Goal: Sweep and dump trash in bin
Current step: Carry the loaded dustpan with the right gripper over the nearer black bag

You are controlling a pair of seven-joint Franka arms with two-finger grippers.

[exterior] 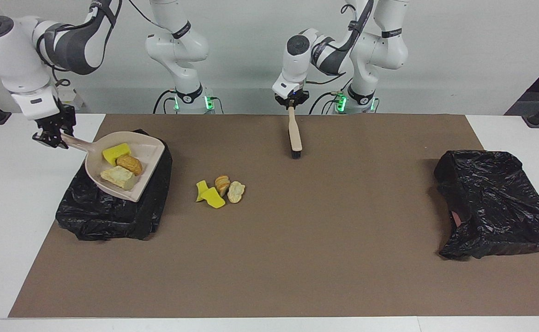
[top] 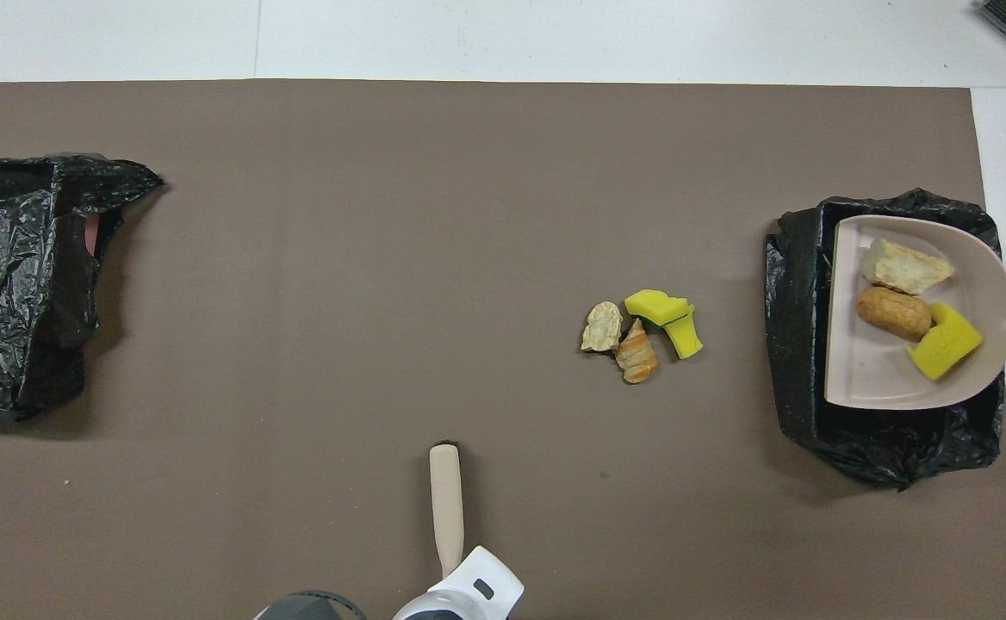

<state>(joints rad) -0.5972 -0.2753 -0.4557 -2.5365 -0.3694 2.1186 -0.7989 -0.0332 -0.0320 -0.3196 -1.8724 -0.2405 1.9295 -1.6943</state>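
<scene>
The right gripper (exterior: 51, 136), fingers clamped on the handle, holds the dustpan (exterior: 146, 152) over the black-lined bin (exterior: 112, 216), its open lip pointing toward the four pieces of trash (exterior: 218, 190) loose on the tabletop (exterior: 297, 240) beside the bin; three pieces ride in the pan. Dumping likely means tipping that lip down. The left gripper (exterior: 291, 104), fingers shut on the brush (exterior: 295, 136), waits.

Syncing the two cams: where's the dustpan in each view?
Facing view: dustpan at mid-left, held by its handle in the right gripper, over the black bin.
Overhead view: dustpan at the right edge, over the same bin; its handle runs out of frame.
Shared landmark: the loose trash pile on the mat, beside that bin.
</scene>
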